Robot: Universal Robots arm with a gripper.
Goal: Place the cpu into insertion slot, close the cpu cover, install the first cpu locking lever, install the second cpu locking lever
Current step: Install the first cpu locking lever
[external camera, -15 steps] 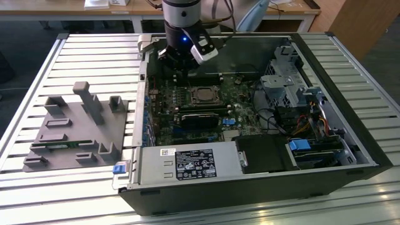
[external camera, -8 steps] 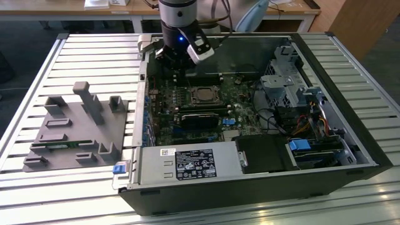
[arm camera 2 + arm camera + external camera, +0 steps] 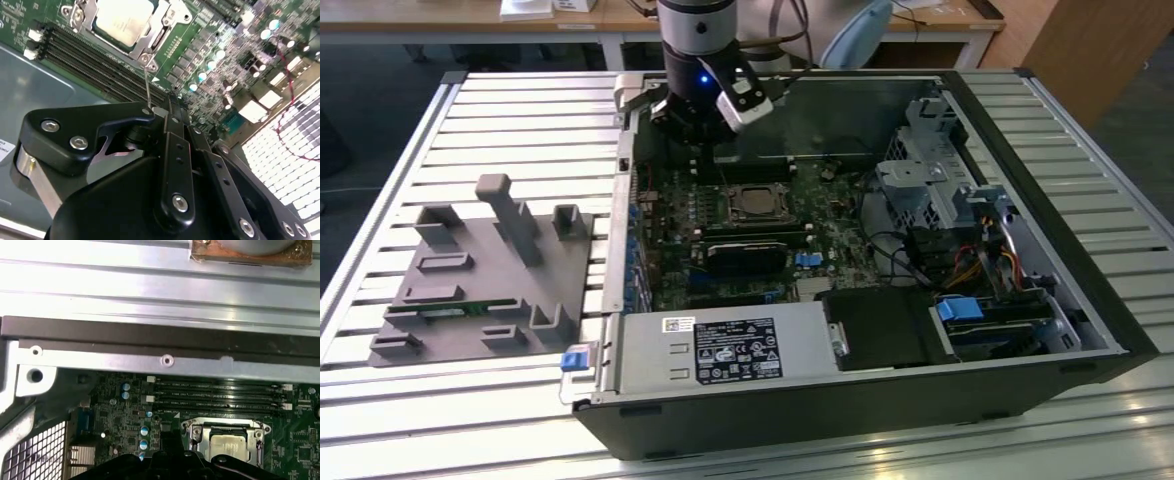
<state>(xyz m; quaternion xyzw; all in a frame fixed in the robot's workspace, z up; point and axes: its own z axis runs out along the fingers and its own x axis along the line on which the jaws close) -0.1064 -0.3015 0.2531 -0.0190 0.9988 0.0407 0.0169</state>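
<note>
The cpu [image 3: 122, 20] [image 3: 229, 446] lies in the insertion slot [image 3: 754, 203] on the green motherboard. Around the chip, the silver cpu cover [image 3: 159, 31] [image 3: 200, 432] lies flat on it. A thin wire locking lever [image 3: 146, 85] rises from a corner of the socket, and its free end sits right against my gripper's tip. My gripper [image 3: 170, 102] [image 3: 704, 150] [image 3: 166, 440] looks shut, with nothing clamped between the fingers. It hovers just beside the socket, on the side of the memory slots.
Long black memory slots [image 3: 90, 65] [image 3: 220, 395] run between the socket and the case wall [image 3: 150, 360]. A drive cage [image 3: 941, 175] and cables fill the exterior view's right of the case. A silver power supply [image 3: 720, 350] sits at the front, and a grey parts fixture [image 3: 480, 270] stands outside.
</note>
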